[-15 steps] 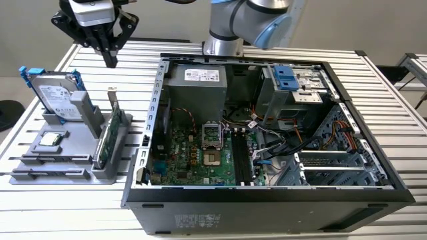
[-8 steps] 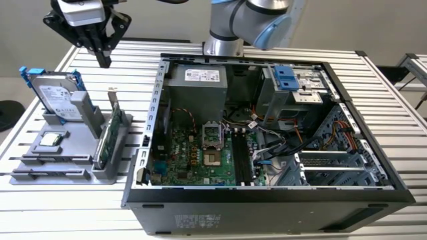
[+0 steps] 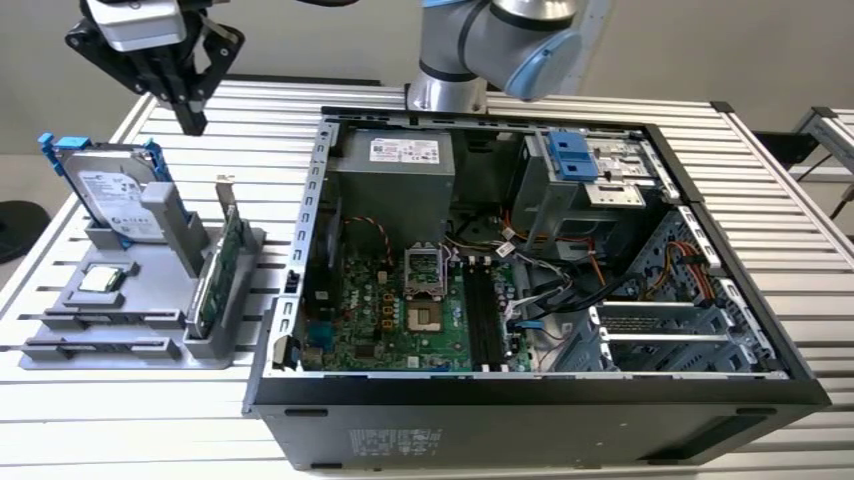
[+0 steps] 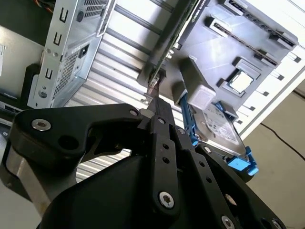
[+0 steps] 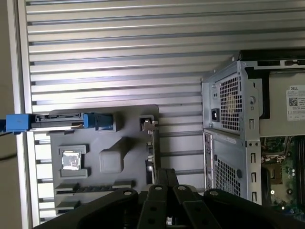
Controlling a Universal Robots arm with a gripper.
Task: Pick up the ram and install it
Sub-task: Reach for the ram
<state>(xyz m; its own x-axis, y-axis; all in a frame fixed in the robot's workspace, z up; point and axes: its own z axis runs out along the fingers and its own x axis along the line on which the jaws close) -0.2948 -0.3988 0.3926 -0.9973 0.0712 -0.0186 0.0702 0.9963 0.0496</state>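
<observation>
Black gripper (image 3: 191, 118) on 1 robot arm, pointing straight down, fingers pressed together with nothing between them. Hangs in the air over the far end of a gray parts holder (image 3: 214, 352), toward the exterior view's upper left, touching nothing.

Nearest below: a silver hard drive (image 3: 114, 195) with blue rails, standing on edge. Just beside it, a green card (image 3: 220, 265) with a metal bracket, also upright, and a small square chip (image 3: 104, 281) lying flat.

Farther out, along the holder's near edge, 2 long low rails. In the rail nearer the chip, a thin dark strip, judged to be the ram (image 3: 114, 317), though hard to tell for sure. Long axis across the exterior view, left to right. Lies well apart from the gripper, lower down and on the near side of the hard drive.

To the exterior view's right, an open computer case (image 3: 534, 388) on a slatted metal table (image 3: 134, 420). Inside, black motherboard slots (image 3: 483, 320) running near to far, roughly crosswise to the ram.
</observation>
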